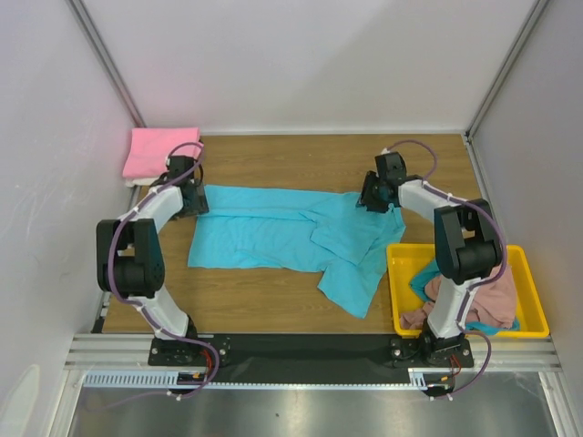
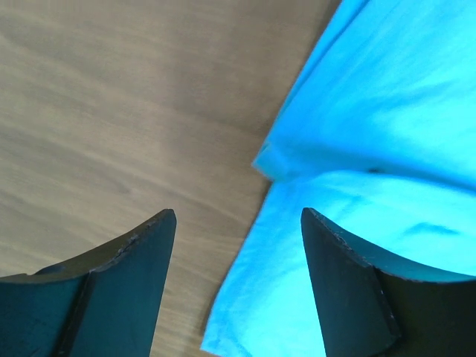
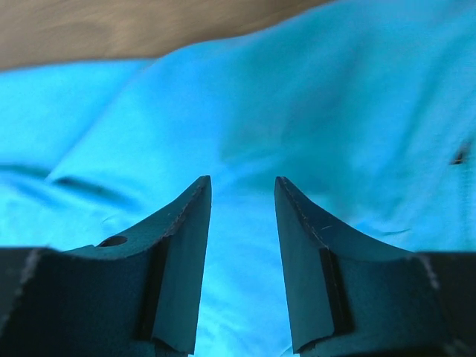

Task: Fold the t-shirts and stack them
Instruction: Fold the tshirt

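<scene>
A turquoise t-shirt (image 1: 291, 235) lies spread and wrinkled across the middle of the table. My left gripper (image 1: 194, 198) hangs over its far left corner, jaws open, with the cloth edge (image 2: 357, 186) below and between the fingers. My right gripper (image 1: 372, 198) hangs over the shirt's far right part, jaws open with a narrower gap, turquoise cloth (image 3: 245, 111) beneath it. A folded pink t-shirt (image 1: 160, 151) lies at the far left corner.
A yellow bin (image 1: 528, 273) at the near right holds crumpled shirts, pinkish and teal (image 1: 483, 300). White walls close in the table on three sides. A black strip runs along the near edge.
</scene>
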Controlling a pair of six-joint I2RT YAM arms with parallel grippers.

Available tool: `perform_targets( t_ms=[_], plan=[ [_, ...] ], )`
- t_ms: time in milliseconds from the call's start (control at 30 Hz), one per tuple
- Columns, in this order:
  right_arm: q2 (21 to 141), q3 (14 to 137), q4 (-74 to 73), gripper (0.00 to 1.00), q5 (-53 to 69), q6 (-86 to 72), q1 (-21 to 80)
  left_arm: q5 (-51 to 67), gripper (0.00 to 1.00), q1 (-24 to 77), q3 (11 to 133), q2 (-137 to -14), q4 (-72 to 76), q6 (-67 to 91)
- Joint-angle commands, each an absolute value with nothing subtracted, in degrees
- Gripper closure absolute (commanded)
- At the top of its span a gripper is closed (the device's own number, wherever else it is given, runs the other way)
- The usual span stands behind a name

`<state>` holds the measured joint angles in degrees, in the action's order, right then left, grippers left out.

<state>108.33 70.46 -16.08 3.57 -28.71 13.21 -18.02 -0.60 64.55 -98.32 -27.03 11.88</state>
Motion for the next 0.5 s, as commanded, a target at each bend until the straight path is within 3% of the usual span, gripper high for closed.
perform_targets(
  t_ms=[0,167,367,467],
  plan=[
    [102.0,75.5,-17.3,0.54,5.2,-23.7,17.0,-13.6,0.25,-0.4,70.5,-94.1,-25.9,14.1],
    [100.7,75.7,-10.0,0.52,13.1,-23.2,21.0,-6.1,0.23,1.9,72.3,-93.5,-18.6,15.1],
    [110.3,77.9,-1.1,0.50,20.3,-27.1,23.3,0.8,0.23,4.1,73.1,-98.5,-10.0,14.6],
    [114.1,79.7,2.3,0.44,22.2,-27.7,24.0,6.0,0.23,4.7,72.2,-100.3,-4.8,15.4]
  ],
)
